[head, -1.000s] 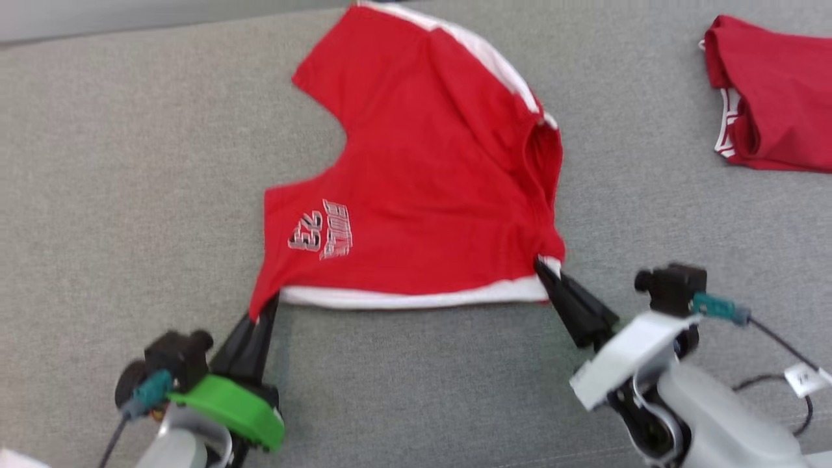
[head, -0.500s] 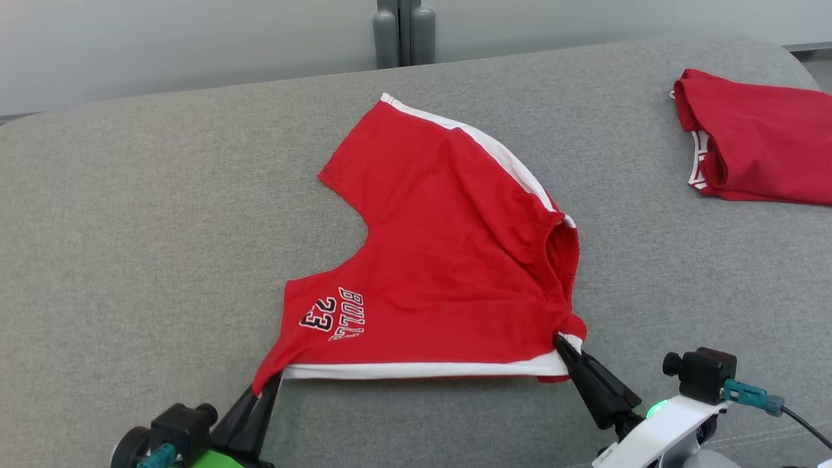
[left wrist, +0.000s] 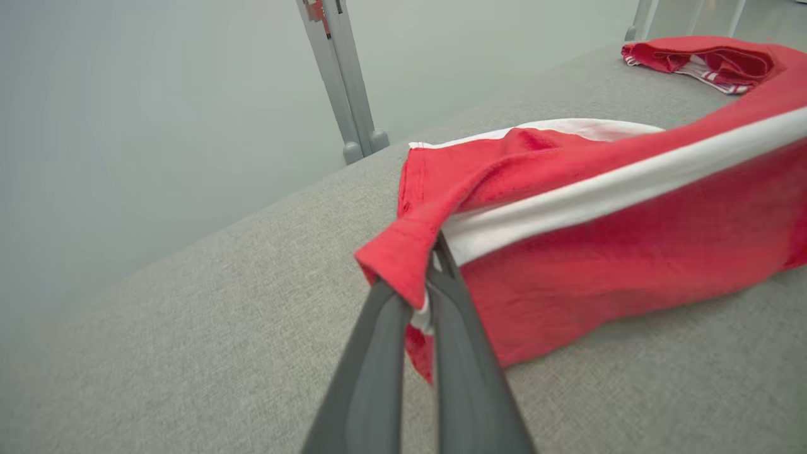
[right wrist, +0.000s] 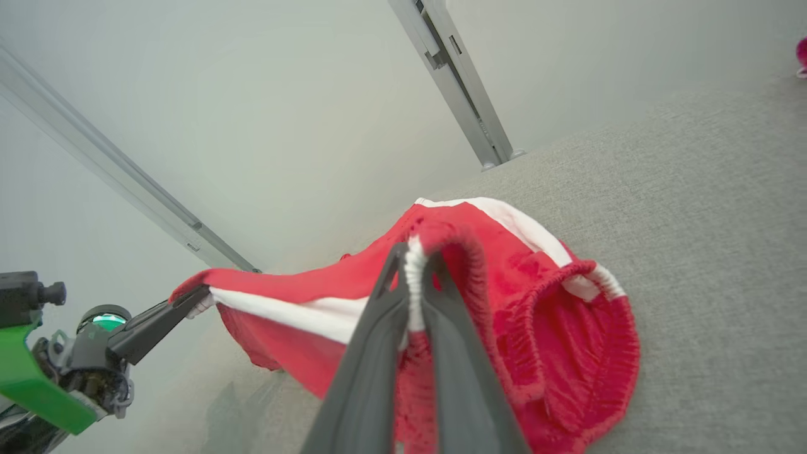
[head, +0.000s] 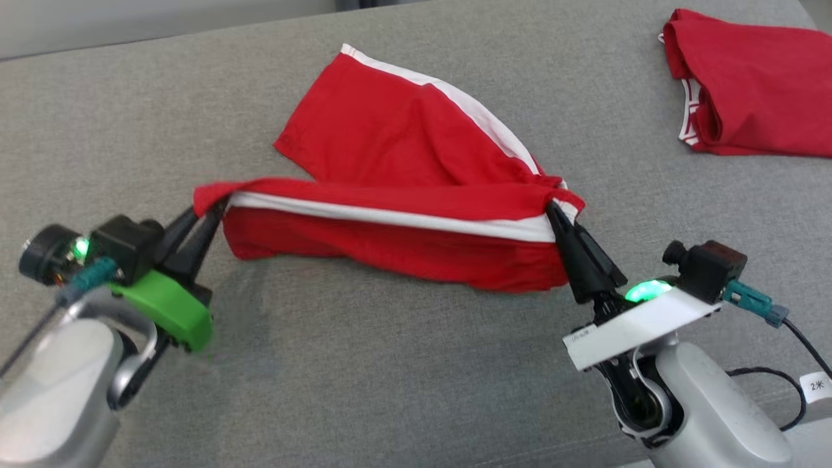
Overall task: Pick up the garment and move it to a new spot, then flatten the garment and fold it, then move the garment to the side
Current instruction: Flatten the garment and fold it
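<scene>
The garment (head: 403, 149) is a pair of red shorts with white side stripes, lying on the grey cushion. Its near edge is lifted off the cushion and stretched between my two grippers, so the near half hangs as a fold over the rest. My left gripper (head: 207, 211) is shut on the garment's left corner (left wrist: 403, 258). My right gripper (head: 554, 207) is shut on the right corner by the elastic waistband (right wrist: 567, 353). In the right wrist view the left gripper (right wrist: 200, 295) shows at the far end of the taut white stripe. The printed logo is hidden under the fold.
A second red garment (head: 747, 84) lies folded at the far right of the grey cushion (head: 390, 390). The cushion's far edge meets a pale wall with a grey post (left wrist: 343, 82). A black cable with a tag (head: 816, 385) trails by my right arm.
Both grippers have raised the garment's near edge and carried it away from me over the rest, hiding the logo. The head camera has also shifted.
</scene>
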